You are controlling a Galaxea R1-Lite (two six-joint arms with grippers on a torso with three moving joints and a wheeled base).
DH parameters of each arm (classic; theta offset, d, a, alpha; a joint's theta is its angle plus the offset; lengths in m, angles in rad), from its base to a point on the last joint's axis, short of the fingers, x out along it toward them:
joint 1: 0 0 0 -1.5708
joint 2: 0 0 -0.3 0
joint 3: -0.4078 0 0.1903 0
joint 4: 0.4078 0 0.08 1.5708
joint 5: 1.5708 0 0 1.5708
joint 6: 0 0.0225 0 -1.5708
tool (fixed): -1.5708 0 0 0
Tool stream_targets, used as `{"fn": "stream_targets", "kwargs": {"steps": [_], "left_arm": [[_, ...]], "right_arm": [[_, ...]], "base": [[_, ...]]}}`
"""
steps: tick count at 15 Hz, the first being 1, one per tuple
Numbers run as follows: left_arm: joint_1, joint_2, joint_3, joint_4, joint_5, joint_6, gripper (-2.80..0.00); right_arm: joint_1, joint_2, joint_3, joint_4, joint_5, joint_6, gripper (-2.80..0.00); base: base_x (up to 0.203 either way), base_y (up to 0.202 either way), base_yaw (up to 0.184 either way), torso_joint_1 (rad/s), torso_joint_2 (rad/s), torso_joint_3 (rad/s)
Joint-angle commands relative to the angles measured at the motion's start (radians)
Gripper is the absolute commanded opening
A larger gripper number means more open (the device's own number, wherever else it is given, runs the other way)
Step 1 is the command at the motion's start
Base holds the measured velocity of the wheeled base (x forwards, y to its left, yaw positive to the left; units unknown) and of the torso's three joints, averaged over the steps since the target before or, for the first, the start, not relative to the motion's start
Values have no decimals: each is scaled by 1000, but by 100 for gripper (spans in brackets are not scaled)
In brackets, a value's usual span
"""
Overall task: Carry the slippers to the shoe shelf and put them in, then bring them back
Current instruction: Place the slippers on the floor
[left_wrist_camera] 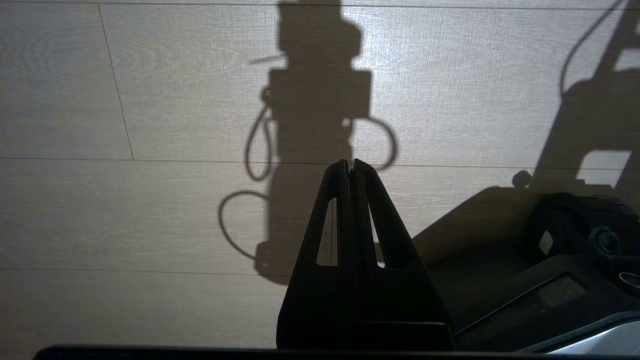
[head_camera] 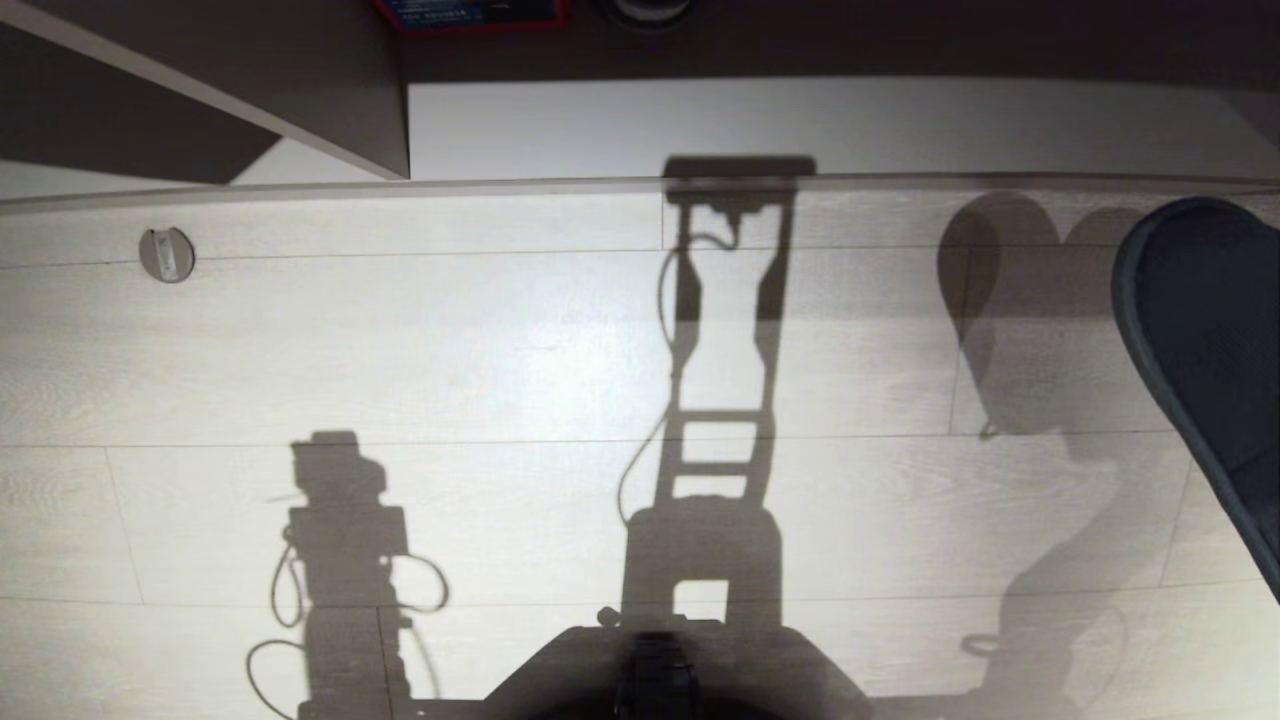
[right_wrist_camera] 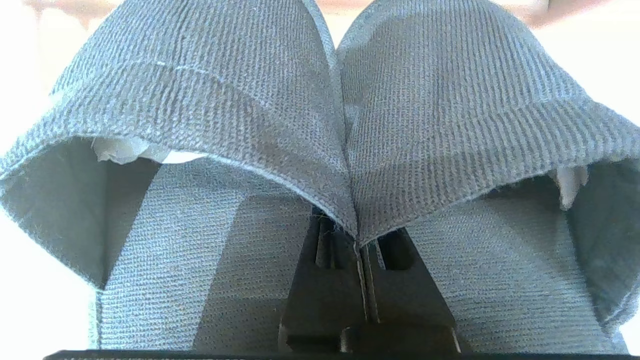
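R gripper (right_wrist_camera: 361, 250) is clamped tight on the pair of grey woven-fabric slippers with rounded closed toes (right_wrist_camera: 320, 125), pinching the two inner upper edges together right at its tips. Both slippers hang side by side, one either side of the fingers, long axes running straight out ahead, toes furthest off. L gripper (left_wrist_camera: 350, 165) is closed on nothing, parked over pale wood-grain floor (left_wrist_camera: 125, 210). Farther off in head view, pale grey-beige board shoe shelf (head_camera: 330, 90) sits ahead-left w/ slanted panel. Judgement: R arm alone carries.
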State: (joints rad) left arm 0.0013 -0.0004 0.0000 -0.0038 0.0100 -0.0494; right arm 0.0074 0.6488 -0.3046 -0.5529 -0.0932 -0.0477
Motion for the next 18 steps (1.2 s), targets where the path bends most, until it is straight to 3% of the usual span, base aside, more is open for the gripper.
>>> {"fn": "stream_targets", "kwargs": {"steps": [1,5,11,14,18], "left_arm": [[0,0,0,-1,1,-1,-280],[0,0,0,-1,1,-1,-280],[0,0,0,-1,1,-1,-280],[0,0,0,-1,1,-1,-280],[0,0,0,-1,1,-1,-280]], "right_arm": [[-2,-156,29,81,1,-3,-280],[-3,-293,93,235,0,-41,-280],[-20,-445,265,288,9,-72,-280],[-18,-481,304,309,64,-73,-280],[-12,-568,304,442,103,-62,-280]], "base": [[0,0,0,0,0,0],[0,0,0,0,0,0],[0,0,0,0,0,0],[0,0,0,0,0,0],[0,0,0,0,0,0]]}}
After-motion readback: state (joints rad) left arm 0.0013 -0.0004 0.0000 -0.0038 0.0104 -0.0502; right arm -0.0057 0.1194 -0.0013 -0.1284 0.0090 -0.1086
